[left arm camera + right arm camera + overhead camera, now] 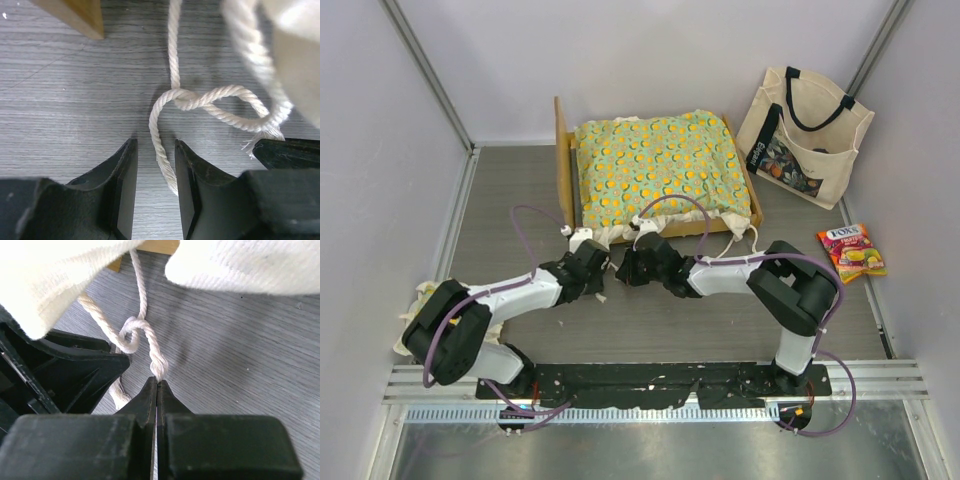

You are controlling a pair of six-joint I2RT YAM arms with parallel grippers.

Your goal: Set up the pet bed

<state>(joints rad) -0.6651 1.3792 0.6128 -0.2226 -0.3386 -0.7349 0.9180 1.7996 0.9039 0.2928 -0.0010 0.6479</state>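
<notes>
The pet bed's light-wood frame (562,160) stands at the back middle, with the green orange-print cushion (660,165) lying in it. Its cream ruffle (240,265) hangs over the front edge. Two white tie cords cross in a loose half-knot (192,100) on the table in front of the bed. My left gripper (155,143) is open, with one cord's loose end (162,160) lying between its fingers, unclamped. My right gripper (157,382) is shut on the frayed tip of the other tie cord (158,362). In the top view the left gripper (603,266) and right gripper (623,268) nearly touch.
A cream tote bag (805,135) leans against the back right wall. A candy packet (852,250) lies at the right. A cream ruffled piece (417,300) peeks out beside the left arm. A wooden bed corner (75,15) is close to the left gripper.
</notes>
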